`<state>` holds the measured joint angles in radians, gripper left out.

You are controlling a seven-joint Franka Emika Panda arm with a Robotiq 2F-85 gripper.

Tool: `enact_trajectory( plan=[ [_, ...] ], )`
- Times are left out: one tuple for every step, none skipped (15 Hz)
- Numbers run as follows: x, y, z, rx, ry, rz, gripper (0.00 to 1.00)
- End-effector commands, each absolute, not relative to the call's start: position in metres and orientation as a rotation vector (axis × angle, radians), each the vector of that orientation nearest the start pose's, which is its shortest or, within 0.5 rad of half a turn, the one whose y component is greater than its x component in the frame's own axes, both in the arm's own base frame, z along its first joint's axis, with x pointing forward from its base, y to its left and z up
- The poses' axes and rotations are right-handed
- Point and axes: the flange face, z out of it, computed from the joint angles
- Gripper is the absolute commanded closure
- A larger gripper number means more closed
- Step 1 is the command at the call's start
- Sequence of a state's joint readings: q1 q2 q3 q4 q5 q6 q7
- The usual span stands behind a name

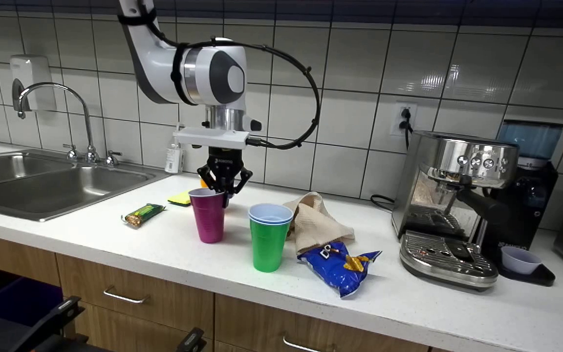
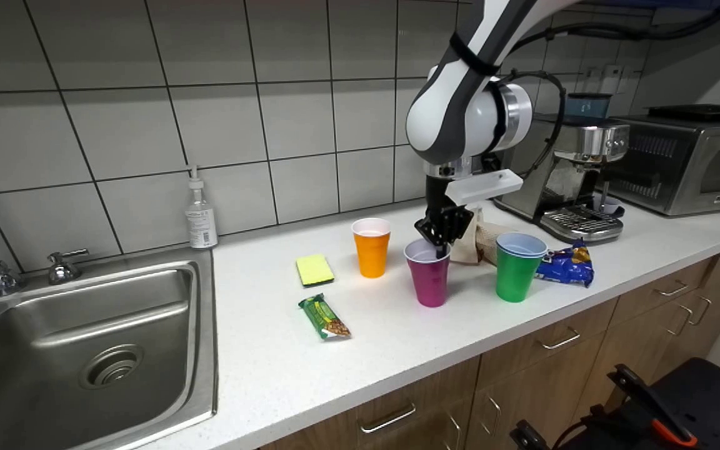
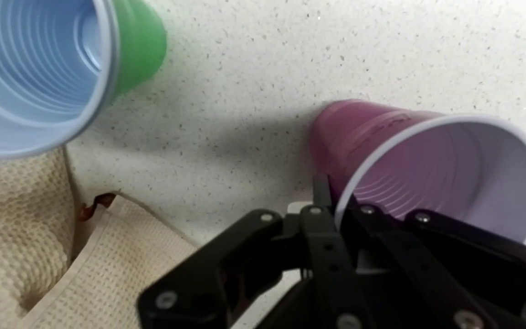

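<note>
A magenta cup with a pale lilac inside (image 1: 208, 220) stands upright on the white counter in both exterior views. My gripper (image 3: 337, 201) is shut on its wall at the rim, one finger inside the cup and one outside, as the wrist view shows. From above, the gripper (image 2: 440, 249) points down into the cup's far edge. A green cup with a light blue inside (image 1: 268, 249) stands close by, apart from the magenta one; the wrist view has this green cup (image 3: 140, 48) at its upper left. The inner fingertip is partly hidden behind the rim.
A beige cloth (image 1: 316, 222) and a blue snack bag (image 1: 337, 268) lie beside the green cup. An orange cup (image 2: 371, 251), a yellow sponge (image 2: 314, 269) and a green-wrapped bar (image 2: 324, 317) are sinkward. The sink (image 2: 207, 350) and a coffee machine (image 1: 450, 264) flank the area.
</note>
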<state>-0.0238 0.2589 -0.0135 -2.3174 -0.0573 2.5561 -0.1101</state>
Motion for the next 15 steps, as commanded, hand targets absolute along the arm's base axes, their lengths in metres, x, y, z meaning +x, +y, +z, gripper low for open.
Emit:
enact_trajectory(
  plan=[
    [0.523,-0.019,0.249,-3.145,-0.197,-0.02,0.99],
    [0.523,-0.019,0.254,-3.142,-0.189,-0.037,0.99],
    [0.522,-0.021,0.26,-3.138,-0.179,-0.057,0.99],
    [0.522,-0.022,0.265,-3.136,-0.169,-0.073,0.99],
    [0.521,-0.024,0.272,-3.133,-0.161,-0.093,0.99],
    [0.52,-0.025,0.279,-3.137,-0.152,-0.11,0.99],
    [0.519,-0.027,0.287,-3.139,-0.146,-0.13,0.99],
    [0.518,-0.028,0.295,-3.143,-0.142,-0.149,0.99],
    [0.516,-0.03,0.303,-3.146,-0.138,-0.174,0.99],
    [0.515,-0.032,0.31,-3.149,-0.134,-0.195,0.99],
    [0.512,-0.034,0.318,-3.152,-0.126,-0.219,0.99],
    [0.509,-0.037,0.325,-3.153,-0.116,-0.238,0.99],
    [0.506,-0.04,0.332,-3.15,-0.1,-0.258,0.99],
    [0.503,-0.042,0.338,-3.149,-0.085,-0.275,0.99],
    [0.5,-0.046,0.343,-3.143,-0.064,-0.289,0.99]
  ],
)
